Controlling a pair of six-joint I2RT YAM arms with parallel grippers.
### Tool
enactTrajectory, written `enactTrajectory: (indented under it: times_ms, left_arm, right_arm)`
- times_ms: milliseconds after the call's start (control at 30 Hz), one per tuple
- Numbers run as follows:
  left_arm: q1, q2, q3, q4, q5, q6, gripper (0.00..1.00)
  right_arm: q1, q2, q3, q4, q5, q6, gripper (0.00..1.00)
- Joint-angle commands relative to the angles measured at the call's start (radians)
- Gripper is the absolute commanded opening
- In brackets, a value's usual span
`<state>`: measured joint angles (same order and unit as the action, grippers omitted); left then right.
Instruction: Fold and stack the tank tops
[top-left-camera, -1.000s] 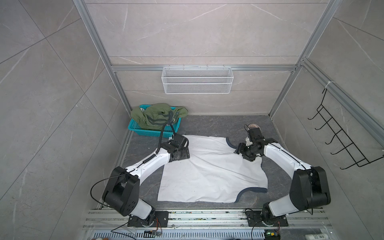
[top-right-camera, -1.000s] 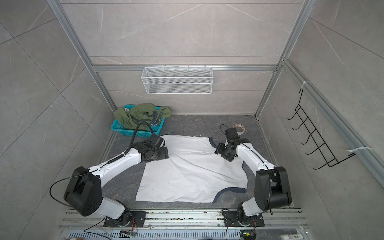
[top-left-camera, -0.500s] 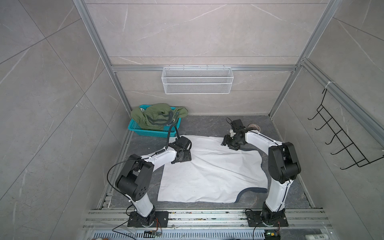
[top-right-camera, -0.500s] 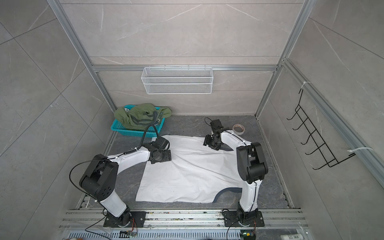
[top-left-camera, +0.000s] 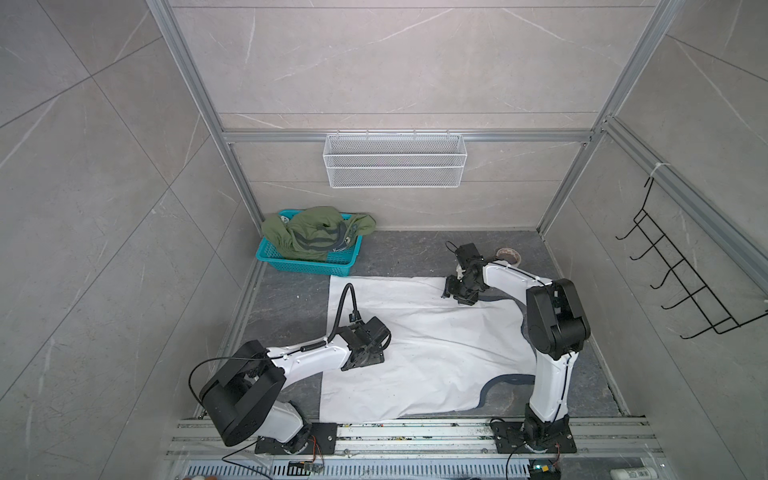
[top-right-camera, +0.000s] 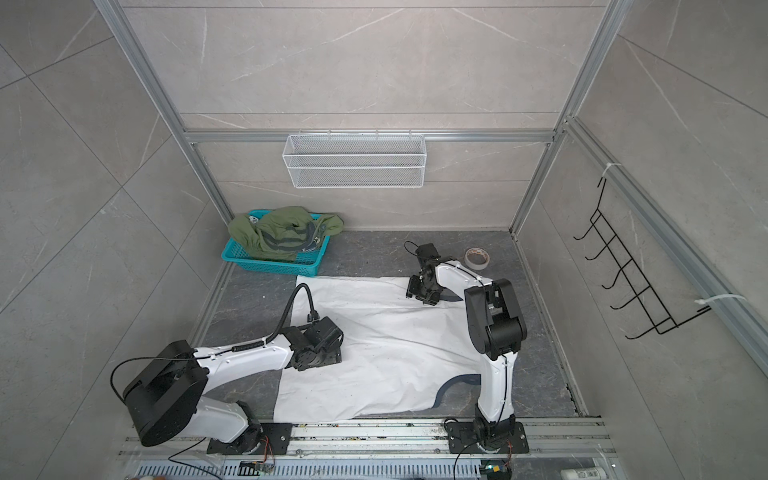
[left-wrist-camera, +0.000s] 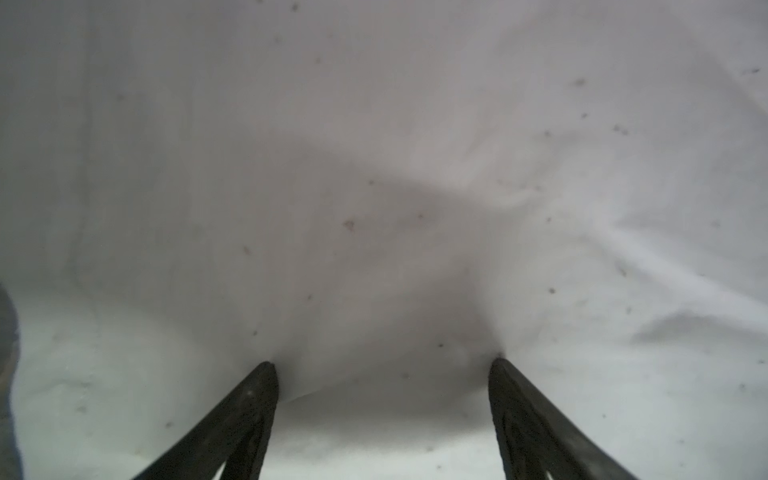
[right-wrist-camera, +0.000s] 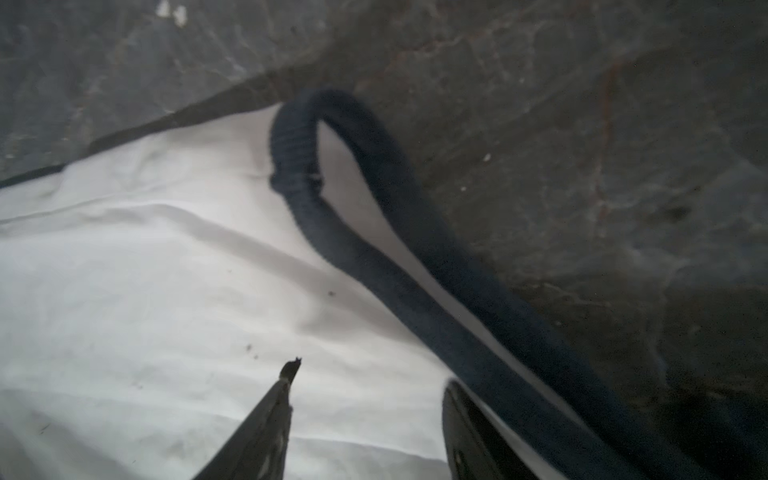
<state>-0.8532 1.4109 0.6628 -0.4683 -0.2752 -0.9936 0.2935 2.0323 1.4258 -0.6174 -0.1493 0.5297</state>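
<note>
Over the last second the left end effector has been drawing back from the far-left corner of the white tank top to the middle of its left edge. Meanwhile the right end effector has been sliding leftward along the far edge.

The dark grey tabletop is carrying the white tank top, which is lying spread flat in both top views, with a few wrinkles running across it. The olive tank top is sitting crumpled in the teal basket at the far-left corner, well apart from the white one.

The left end effector is standing released, its fingertips resting spread on bare white cloth and clamping nothing. The right end effector is also standing released, its jaws apart over the shoulder strap. One finger is hovering over white cloth and the other is sitting right at the navy trim.

A tape roll is lying near the far-right corner, just beyond the right arm.
</note>
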Motion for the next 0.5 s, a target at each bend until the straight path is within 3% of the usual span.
enactTrajectory:
  times_ms: [0,133,233,467]
  left_arm:
    - [-0.026,-0.03,-0.059,-0.078,0.001,-0.092,0.83]
    - [-0.035,-0.038,-0.031,-0.081,0.001,-0.058,0.83]
    - [-0.012,-0.069,0.073,-0.101,-0.026,0.04,0.83]
    - [0.271,-0.08,0.288,-0.034,0.081,0.29,0.83]
  right_arm:
    - [-0.009,0.035,0.0,-0.048,0.072,-0.005,0.6]
    - [-0.008,0.036,0.009,-0.041,0.077,-0.022,0.61]
    - [-0.009,0.014,0.04,-0.037,0.056,-0.042,0.61]
    - [-0.009,-0.001,0.16,-0.052,0.026,-0.07,0.61]
